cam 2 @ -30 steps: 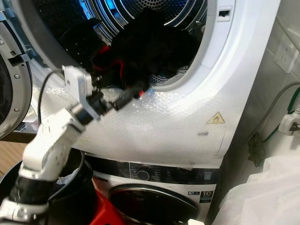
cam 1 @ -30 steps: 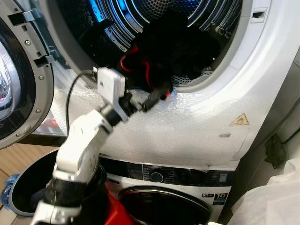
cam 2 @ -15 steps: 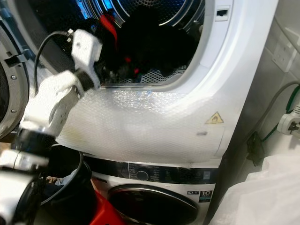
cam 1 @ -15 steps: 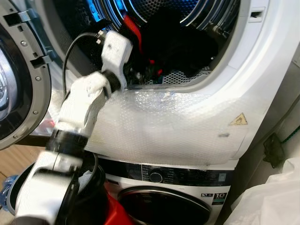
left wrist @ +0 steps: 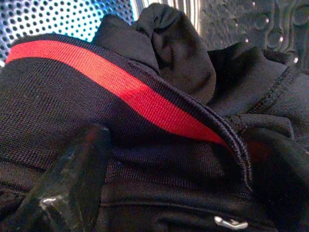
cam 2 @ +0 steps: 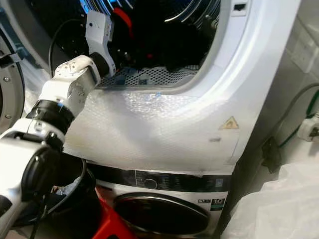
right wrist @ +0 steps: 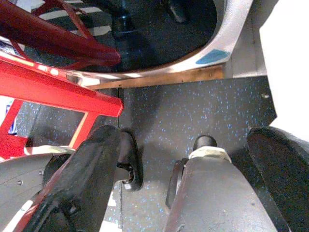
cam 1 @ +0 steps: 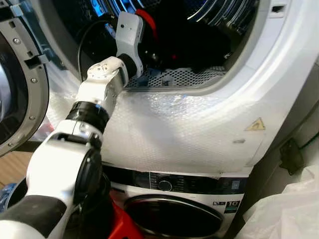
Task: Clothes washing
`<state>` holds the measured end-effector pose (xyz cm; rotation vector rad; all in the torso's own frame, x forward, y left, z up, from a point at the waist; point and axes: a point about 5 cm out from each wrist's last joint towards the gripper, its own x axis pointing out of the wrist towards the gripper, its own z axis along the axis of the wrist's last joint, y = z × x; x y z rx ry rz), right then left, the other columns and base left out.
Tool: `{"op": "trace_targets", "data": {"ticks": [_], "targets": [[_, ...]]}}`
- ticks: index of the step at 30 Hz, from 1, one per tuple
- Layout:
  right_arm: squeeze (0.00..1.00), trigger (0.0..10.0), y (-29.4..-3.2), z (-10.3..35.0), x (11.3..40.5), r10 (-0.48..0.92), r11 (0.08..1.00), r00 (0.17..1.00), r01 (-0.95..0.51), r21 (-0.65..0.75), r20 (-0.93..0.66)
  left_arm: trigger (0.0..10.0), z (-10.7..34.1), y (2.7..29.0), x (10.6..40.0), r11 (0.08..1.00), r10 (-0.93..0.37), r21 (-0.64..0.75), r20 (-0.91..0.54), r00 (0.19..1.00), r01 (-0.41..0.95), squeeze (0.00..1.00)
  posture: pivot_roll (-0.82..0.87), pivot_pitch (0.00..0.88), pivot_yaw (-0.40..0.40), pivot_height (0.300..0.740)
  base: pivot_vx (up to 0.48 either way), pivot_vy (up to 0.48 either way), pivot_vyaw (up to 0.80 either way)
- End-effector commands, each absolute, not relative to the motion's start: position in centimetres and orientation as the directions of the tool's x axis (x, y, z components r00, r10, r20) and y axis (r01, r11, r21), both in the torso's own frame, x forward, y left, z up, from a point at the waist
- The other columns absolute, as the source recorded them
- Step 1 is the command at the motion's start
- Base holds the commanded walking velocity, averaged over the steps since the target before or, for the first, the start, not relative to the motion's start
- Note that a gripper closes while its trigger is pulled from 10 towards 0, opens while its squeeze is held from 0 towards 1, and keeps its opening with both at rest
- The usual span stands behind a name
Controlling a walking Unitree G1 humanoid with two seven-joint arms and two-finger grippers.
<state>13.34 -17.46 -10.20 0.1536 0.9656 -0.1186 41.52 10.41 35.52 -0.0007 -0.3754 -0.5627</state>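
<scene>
A pile of black clothes (cam 1: 199, 35) lies in the upper machine's drum (cam 1: 174, 77). My left arm reaches through the opening, its wrist camera (cam 1: 130, 30) just inside the rim. In the left wrist view a black garment with a red stripe (left wrist: 145, 101) lies against my left gripper (left wrist: 176, 179). Its fingers (left wrist: 72, 183) stand apart, open, with the cloth bunched between them. My right gripper (right wrist: 183, 159) hangs low and open over the dark speckled floor.
The round door (cam 1: 15, 84) is swung open on the left. Bubble wrap (cam 1: 189, 129) covers the front panel below the opening. A second machine (cam 1: 172, 214) sits underneath, a red stool (cam 1: 122, 226) before it. A white plastic bag (cam 1: 294, 209) is at the lower right.
My left gripper carried the red-trimmed black garment from the drum's lip up and deep into the drum. The clothes that hung over the rim now lie inside.
</scene>
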Motion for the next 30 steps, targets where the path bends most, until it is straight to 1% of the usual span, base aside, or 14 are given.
{"op": "trace_targets", "data": {"ticks": [1,5,7,9,10,11,15,20,21,24,25,26,28,30], "targets": [[0.0,10.0,-17.3,-11.4,9.4,-0.022,0.982,0.462,0.176,0.068,-0.886,10.0,36.4,10.8,41.6,0.86,-0.495,0.089,0.381,0.781,0.502,0.0,-0.09,0.141,0.12,0.74,0.0,0.0,0.0],[0.0,10.0,-17.6,-11.5,8.7,-0.029,0.98,0.462,0.187,0.066,-0.886,10.0,37.2,11.1,41.6,0.871,-0.467,0.055,0.407,0.785,0.489,0.0,-0.12,0.149,0.118,0.74,0.0,0.0,0.0],[0.0,10.0,-18.0,-11.5,8.0,-0.037,0.98,0.46,0.188,0.057,-0.887,10.0,37.8,11.4,41.6,0.891,-0.442,0.097,0.415,0.795,0.444,0.0,-0.16,0.151,0.118,0.74,0.0,0.0,0.0],[0.0,10.0,-18.2,-11.5,7.8,-0.043,0.981,0.458,0.188,0.05,-0.888,10.0,38.1,11.5,41.5,0.898,-0.427,0.099,0.43,0.796,0.428,0.0,-0.17,0.148,0.121,0.74,0.0,0.0,0.0],[0.0,10.0,-18.3,-11.5,7.7,-0.049,0.981,0.458,0.189,0.044,-0.888,10.0,38.3,11.6,41.5,0.903,-0.416,0.09,0.44,0.796,0.421,0.0,-0.18,0.147,0.122,0.74,0.0,0.0,0.0],[0.0,10.0,-18.6,-11.5,7.6,-0.067,0.978,0.46,0.204,0.032,-0.885,10.0,38.8,12.0,41.5,0.919,-0.374,0.069,0.463,0.804,0.387,0.0,-0.21,0.147,0.126,0.74,0.0,0.0,0.0],[0.0,10.0,-19.2,-11.3,8.0,-0.092,0.975,0.477,0.222,0.018,-0.874,10.0,39.5,11.8,41.4,0.922,-0.36,0.049,0.479,0.8,0.385,0.0,-0.22,0.156,0.122,0.74,0.0,0.0,0.0],[0.0,10.0,-19.6,-11.1,8.5,-0.105,0.976,0.495,0.217,0.005,-0.863,10.0,38.9,10.2,41.4,0.894,-0.441,0.136,0.434,0.785,0.427,0.0,-0.21,0.169,0.109,0.74,0.0,0.0,0.0],[0.0,10.0,-19.6,-11.1,8.5,-0.105,0.976,0.495,0.217,0.005,-0.863,10.0,38.9,10.2,41.4,0.894,-0.441,0.136,0.434,0.785,0.427,0.0,-0.21,0.169,0.109,0.74,0.0,0.0,0.0],[0.0,10.0,-19.5,-11.2,8.5,-0.104,0.978,0.485,0.207,-0.002,-0.868,10.0,38.4,9.6,41.2,0.853,-0.518,0.181,0.411,0.75,0.49,0.0,-0.18,0.165,0.099,0.74,0.0,0.0,0.0],[0.0,10.0,-19.3,-11.2,8.5,-0.099,0.98,0.481,0.2,0.0,-0.871,10.0,38.2,9.3,41.1,0.82,-0.572,0.237,0.393,0.72,0.522,0.0,-0.17,0.157,0.099,0.74,0.0,0.0,0.0],[0.0,10.0,-19.3,-11.2,8.5,-0.097,0.98,0.48,0.198,0.0,-0.872,10.0,38.1,9.2,41.0,0.811,-0.585,0.254,0.388,0.712,0.527,0.0,-0.17,0.157,0.099,0.74,0.0,0.0,0.0],[0.0,10.0,-19.2,-11.2,8.7,-0.096,0.98,0.482,0.201,0.002,-0.871,10.0,38.5,9.2,40.6,0.768,-0.639,0.294,0.406,0.653,0.569,0.0,-0.16,0.147,0.098,0.74,0.0,0.0,0.0],[0.0,10.0,-19.1,-11.2,8.7,-0.096,0.979,0.482,0.202,0.003,-0.871,10.0,38.7,9.3,40.5,0.765,-0.643,0.301,0.415,0.644,0.569,0.0,-0.15,0.138,0.098,0.74,0.0,0.0,0.0]]}}
